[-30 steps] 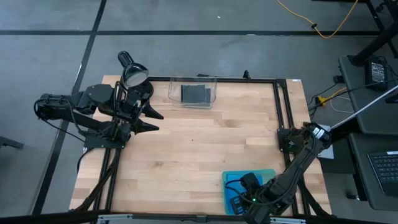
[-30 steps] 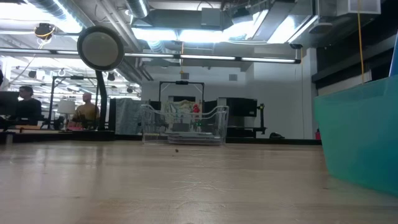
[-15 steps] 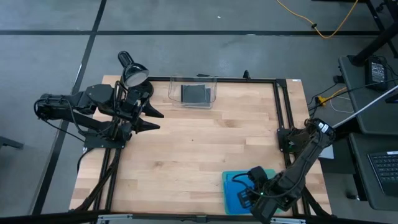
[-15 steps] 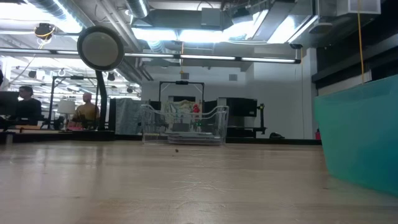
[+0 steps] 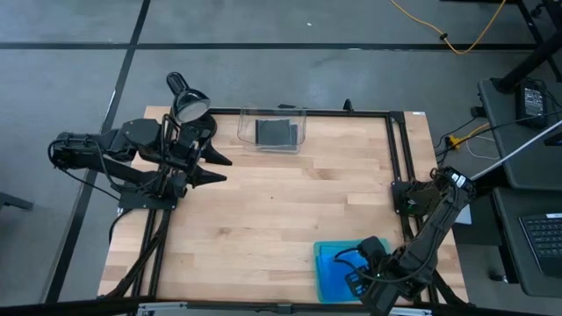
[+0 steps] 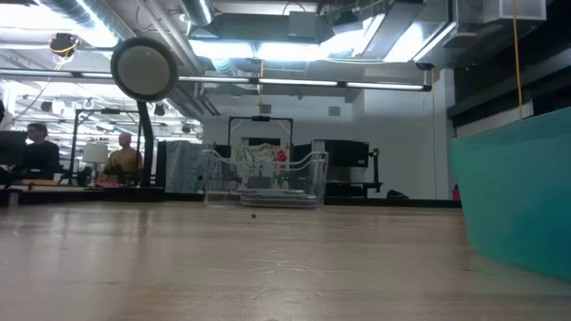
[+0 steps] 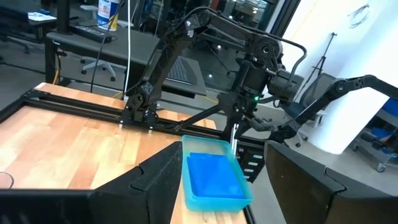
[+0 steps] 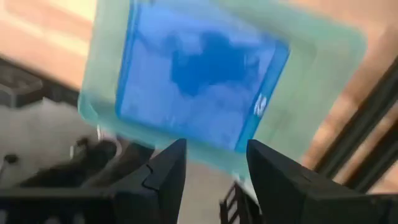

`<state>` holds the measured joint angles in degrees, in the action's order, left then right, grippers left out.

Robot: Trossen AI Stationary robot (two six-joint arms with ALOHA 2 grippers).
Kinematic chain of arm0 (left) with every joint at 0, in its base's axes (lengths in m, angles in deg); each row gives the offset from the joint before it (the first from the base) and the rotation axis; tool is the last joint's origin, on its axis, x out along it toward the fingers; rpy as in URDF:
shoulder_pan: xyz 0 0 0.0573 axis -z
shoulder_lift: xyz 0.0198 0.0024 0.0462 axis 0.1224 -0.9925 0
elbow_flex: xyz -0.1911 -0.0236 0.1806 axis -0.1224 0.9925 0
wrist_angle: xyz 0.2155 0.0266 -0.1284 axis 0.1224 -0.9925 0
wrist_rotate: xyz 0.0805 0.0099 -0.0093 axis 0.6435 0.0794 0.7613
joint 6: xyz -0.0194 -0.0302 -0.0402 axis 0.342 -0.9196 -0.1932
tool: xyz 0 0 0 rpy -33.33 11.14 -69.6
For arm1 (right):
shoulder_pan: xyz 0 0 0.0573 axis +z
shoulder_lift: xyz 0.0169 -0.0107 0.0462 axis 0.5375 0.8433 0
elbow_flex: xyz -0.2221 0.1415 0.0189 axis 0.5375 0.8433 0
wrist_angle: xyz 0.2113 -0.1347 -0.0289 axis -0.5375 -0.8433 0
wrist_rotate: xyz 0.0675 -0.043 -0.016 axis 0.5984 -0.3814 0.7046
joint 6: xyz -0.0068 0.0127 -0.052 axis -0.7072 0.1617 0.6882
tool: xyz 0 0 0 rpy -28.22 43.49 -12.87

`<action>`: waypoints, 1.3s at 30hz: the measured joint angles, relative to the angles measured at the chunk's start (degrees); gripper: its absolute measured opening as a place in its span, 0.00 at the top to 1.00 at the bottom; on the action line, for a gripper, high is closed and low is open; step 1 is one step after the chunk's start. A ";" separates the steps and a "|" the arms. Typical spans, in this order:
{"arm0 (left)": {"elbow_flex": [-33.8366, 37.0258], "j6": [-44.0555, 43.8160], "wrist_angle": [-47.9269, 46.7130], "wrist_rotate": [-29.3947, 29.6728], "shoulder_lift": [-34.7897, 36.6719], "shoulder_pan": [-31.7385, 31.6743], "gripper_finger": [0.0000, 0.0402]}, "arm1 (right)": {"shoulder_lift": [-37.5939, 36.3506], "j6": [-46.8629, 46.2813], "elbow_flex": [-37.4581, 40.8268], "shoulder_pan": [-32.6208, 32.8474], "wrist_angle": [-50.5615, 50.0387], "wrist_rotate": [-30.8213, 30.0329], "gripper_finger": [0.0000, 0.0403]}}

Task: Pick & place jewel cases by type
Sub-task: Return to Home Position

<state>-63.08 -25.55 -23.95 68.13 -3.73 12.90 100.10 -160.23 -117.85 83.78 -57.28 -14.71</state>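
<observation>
A translucent blue jewel case [image 8: 199,81] lies flat in the teal tray [image 8: 323,56] at the table's near right corner [image 5: 323,250]. Dark grey jewel cases [image 5: 277,132] lie in the clear bin [image 5: 243,128] at the far edge. My right gripper [image 8: 214,168] hangs open over the tray, pointing down, with nothing between its fingers and clear of the blue case. My left gripper [image 5: 219,169] waits open at the table's left side, pointing level toward the right; its wrist view shows the tray and blue case [image 7: 214,174].
A desk lamp [image 5: 189,105] stands at the far left corner beside the left arm. A black frame rail [image 5: 395,149] runs along the table's right and far edges. Bare wood lies between the bin and the tray. People sit in the room beyond [image 6: 125,156].
My right gripper has drifted toward the table's right edge above the tray, rising a little. The blue case has come down flat in the tray.
</observation>
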 joint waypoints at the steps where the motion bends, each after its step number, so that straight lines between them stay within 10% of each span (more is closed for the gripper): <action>1: 0.00 0.00 0.00 0.06 -0.11 0.00 0.46 | 0.00 0.04 0.00 -0.01 -0.52 -1.33 0.57; 9: 0.09 0.95 -2.11 5.91 -0.56 0.00 0.46 | -0.44 13.62 0.00 -6.20 -5.97 -20.80 0.61; 20: 0.07 2.29 -5.04 16.86 -0.35 -0.33 0.62 | -13.20 66.60 -0.03 -30.76 12.24 -45.98 0.89; 27: 0.01 4.18 -14.82 17.38 2.48 -8.02 0.97 | -24.10 100.02 -0.09 -47.06 18.45 -46.06 0.97; 39: 15.72 0.76 -18.93 14.30 20.36 -16.92 1.00 | -53.58 113.81 25.69 -56.87 23.05 -44.47 0.99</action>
<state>-47.36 -24.79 -42.87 82.43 16.63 -4.02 46.51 -46.42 -92.16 26.91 -34.23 -59.18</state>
